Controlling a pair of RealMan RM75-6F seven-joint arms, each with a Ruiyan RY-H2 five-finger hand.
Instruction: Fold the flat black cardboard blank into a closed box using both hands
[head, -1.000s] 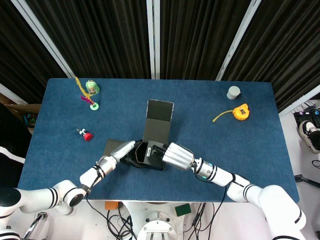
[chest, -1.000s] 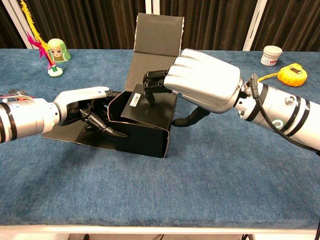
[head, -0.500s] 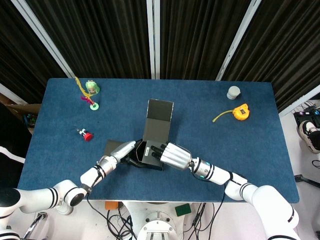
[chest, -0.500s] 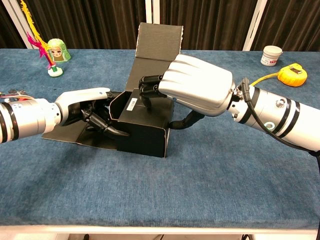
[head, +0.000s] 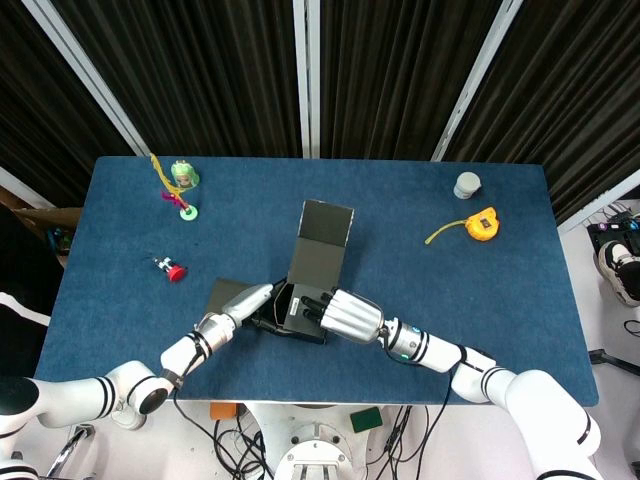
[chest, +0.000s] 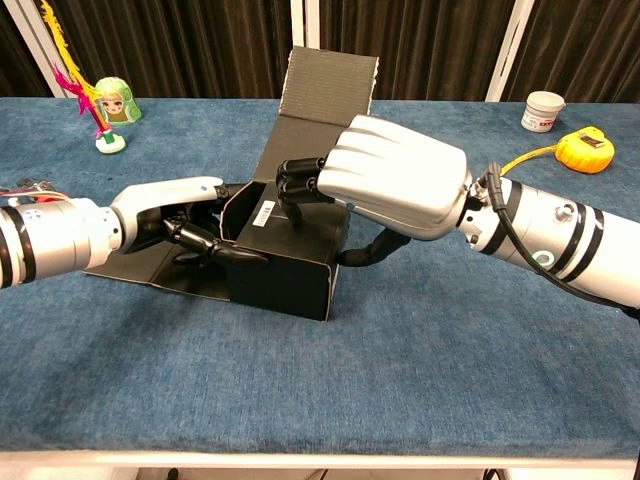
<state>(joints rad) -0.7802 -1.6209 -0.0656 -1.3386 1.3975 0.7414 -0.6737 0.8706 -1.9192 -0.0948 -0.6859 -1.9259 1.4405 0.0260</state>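
Near the tabletop's front edge, our right hand (chest: 395, 190) presses down the labelled panel of the half-folded cardboard box (chest: 285, 265); our left hand (chest: 180, 225) presses the side flap — light, stiff board, best gripped at creases.

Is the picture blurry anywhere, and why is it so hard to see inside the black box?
Head view: sharp, evenly lit. Chest view: the right hand shows bright glare on its shell; the box is dark with its inside in shadow, while the left hand stays clear.
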